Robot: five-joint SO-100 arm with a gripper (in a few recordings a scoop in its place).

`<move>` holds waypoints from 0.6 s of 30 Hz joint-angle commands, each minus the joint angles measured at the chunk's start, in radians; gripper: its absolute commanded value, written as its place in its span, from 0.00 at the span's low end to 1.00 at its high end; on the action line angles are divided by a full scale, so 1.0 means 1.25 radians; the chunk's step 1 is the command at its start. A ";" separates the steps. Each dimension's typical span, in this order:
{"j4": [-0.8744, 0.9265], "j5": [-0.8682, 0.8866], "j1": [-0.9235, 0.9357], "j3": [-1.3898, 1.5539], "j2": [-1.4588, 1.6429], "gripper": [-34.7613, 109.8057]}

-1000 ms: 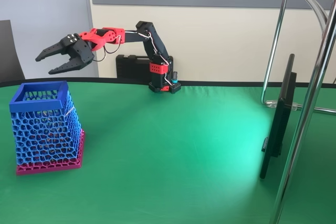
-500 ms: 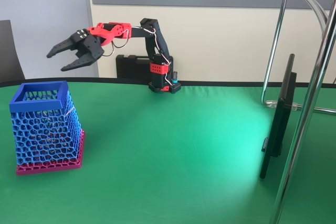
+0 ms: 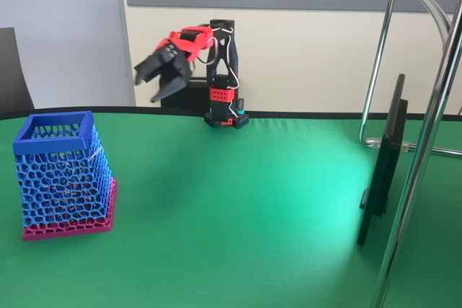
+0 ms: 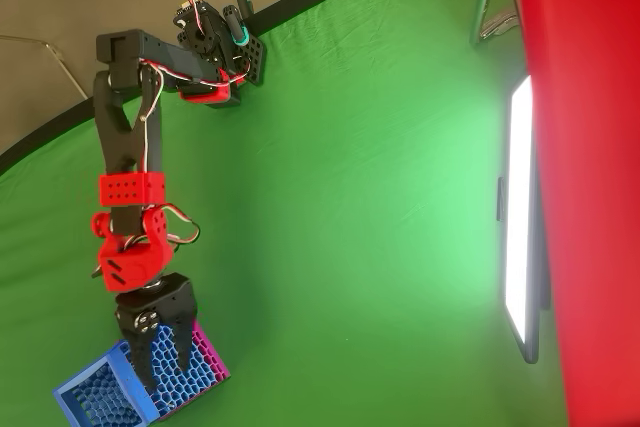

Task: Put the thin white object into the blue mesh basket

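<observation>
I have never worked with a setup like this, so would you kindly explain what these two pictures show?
The red and black machine is a small robot arm bolted at the far edge of a green table. Its gripper has two jaws, standing open and empty. One picture comes from a fixed camera at the table's side, the other from a camera looking straight down. On the table stands a blue mesh basket on a magenta base. A thin white strand seems to rest against the basket's wall. A lit screen stands at the right.

Lab-like room (office walls): green-clothed table (image 3: 253, 200), chrome stand (image 3: 426, 142), monitor (image 3: 382, 164).
</observation>
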 commanded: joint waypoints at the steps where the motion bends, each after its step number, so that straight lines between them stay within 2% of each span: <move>1: -0.023 -0.040 -0.038 0.077 0.107 0.40; 10: -0.027 -0.225 -0.183 0.380 0.362 0.42; 18: -0.033 -0.355 -0.274 0.653 0.622 0.40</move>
